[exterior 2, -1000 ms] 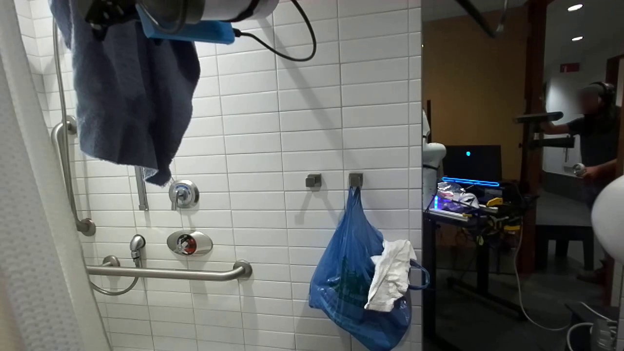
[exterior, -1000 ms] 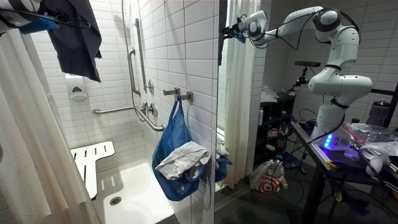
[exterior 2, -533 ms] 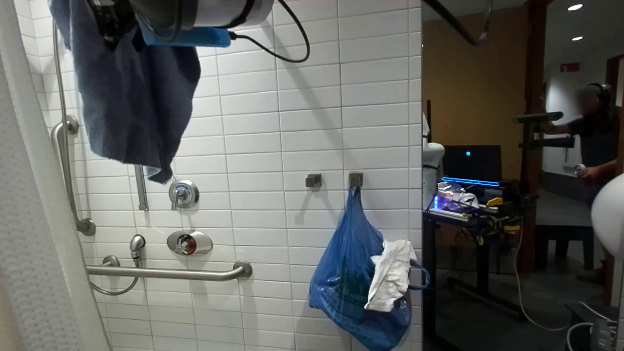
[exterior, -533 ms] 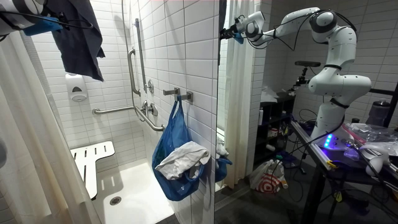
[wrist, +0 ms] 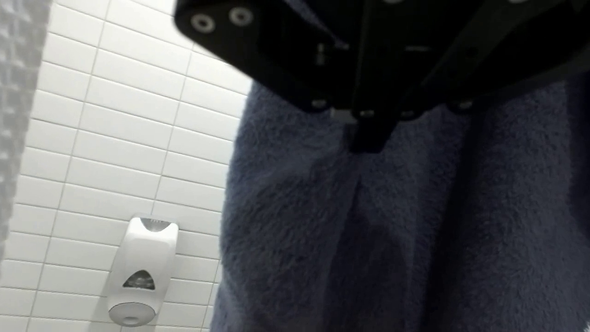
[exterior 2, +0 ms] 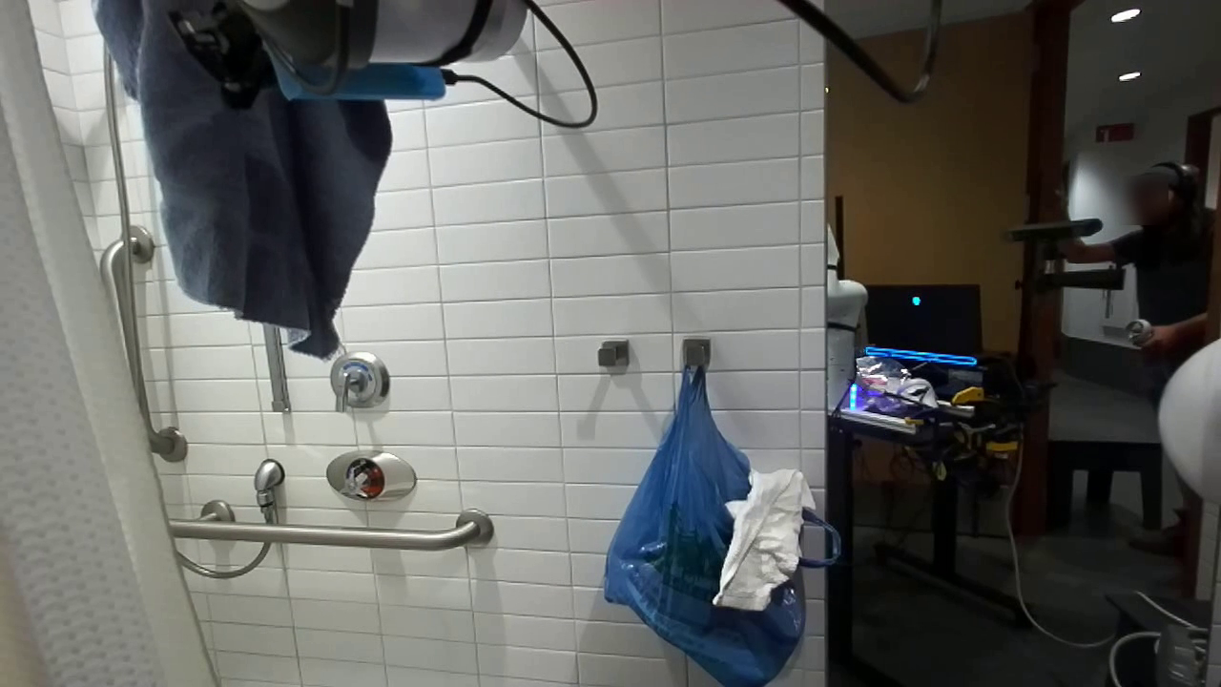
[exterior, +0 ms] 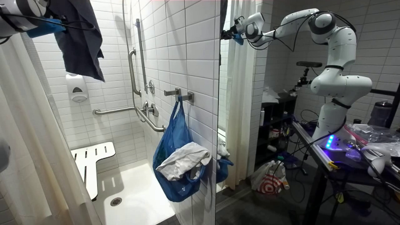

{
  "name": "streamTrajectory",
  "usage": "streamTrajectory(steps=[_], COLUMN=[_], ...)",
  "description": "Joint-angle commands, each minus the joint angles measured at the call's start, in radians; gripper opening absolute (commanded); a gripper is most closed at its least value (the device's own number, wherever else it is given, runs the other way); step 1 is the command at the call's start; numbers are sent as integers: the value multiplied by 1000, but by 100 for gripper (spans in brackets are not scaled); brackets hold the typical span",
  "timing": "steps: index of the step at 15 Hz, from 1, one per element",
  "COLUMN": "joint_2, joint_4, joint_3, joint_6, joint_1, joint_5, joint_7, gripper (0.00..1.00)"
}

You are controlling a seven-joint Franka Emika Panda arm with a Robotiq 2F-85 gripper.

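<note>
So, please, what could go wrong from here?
The gripper seems to pinch only a small fold, so the dark blue towel might slip free. If its top, out of view, is caught, pulling could jerk it. The black cable hanging in a loop could snag.

In an exterior view I look slantwise into a shower; in an exterior view, squarely at its wall. Both show a blue bag. My wrist view faces a towel closely.
</note>
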Motion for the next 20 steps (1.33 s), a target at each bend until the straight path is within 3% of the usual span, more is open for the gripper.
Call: streamTrajectory(steps=[1,8,13,20], joint_2=[31,71,109,86], joint_4=[13,-9,-28,-56], joint_3=[60,21,-75,-213], joint_6=[-3,37,59,48], joint_1=[-46,-31,21,45], joint_5=[15,-3,-27,-3], joint_7=[-49,-26,6,79], gripper=[0,0,0,0])
